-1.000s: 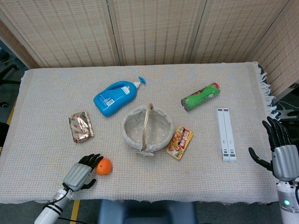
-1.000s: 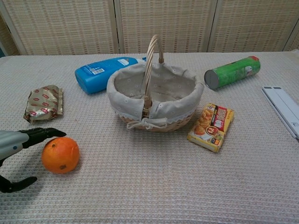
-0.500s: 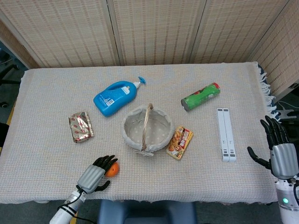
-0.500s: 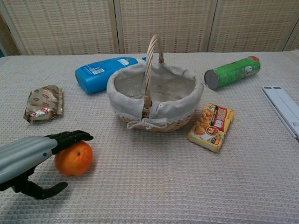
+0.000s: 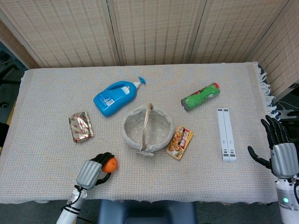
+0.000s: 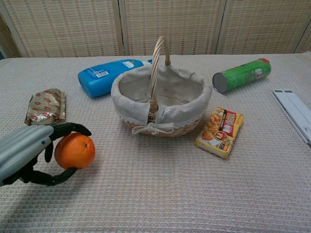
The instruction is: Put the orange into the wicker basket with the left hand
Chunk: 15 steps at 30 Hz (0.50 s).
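My left hand [image 6: 29,153] grips the orange [image 6: 74,151] near the table's front left, fingers over its top and thumb under it; the fruit appears lifted a little off the cloth. From the head view the orange [image 5: 110,164] peeks out beyond the left hand [image 5: 91,171]. The wicker basket [image 6: 160,99], lined with pale cloth and with an upright handle, stands mid-table to the right of the orange and farther back, also seen as the basket [image 5: 146,129]. My right hand [image 5: 281,151] hovers open at the table's right edge, holding nothing.
A blue bottle [image 5: 114,97] lies behind the basket to the left. A foil snack packet [image 5: 81,126] sits left of it. A yellow snack pack [image 5: 180,142] lies against the basket's right side, with a green can [image 5: 201,96] and a white bar [image 5: 225,134] further right.
The left hand moved right to the orange, closed its fingers around it and raised it slightly. The right hand stayed put.
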Tool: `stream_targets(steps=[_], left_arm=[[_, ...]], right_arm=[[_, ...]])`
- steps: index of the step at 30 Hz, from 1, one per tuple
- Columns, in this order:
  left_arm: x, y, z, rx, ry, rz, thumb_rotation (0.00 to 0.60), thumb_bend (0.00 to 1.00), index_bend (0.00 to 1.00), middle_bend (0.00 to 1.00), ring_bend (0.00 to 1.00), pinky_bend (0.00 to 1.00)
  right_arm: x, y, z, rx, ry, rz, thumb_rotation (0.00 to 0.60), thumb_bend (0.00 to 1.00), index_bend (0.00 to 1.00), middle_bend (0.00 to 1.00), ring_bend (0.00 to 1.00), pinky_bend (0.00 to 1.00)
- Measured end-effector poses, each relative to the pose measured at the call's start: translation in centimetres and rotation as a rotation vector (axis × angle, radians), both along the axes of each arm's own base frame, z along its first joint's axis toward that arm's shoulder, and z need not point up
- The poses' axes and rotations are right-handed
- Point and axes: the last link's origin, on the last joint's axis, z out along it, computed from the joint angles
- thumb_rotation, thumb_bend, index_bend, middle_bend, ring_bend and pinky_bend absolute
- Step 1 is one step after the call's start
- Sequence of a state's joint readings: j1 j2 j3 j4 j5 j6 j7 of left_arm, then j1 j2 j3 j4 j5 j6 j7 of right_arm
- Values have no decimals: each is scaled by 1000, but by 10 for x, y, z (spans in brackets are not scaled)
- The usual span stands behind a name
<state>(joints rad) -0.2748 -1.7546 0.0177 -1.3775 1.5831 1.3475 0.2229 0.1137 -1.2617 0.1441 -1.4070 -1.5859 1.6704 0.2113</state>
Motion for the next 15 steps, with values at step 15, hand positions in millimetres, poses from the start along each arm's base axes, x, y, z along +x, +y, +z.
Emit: stream_targets(steps=[15], left_arm=[[26, 73, 52, 341, 49, -83, 600, 484, 584, 510, 728, 660]], right_arm=[[0, 0, -1, 8, -1, -1, 600, 189, 20, 0, 0, 107]])
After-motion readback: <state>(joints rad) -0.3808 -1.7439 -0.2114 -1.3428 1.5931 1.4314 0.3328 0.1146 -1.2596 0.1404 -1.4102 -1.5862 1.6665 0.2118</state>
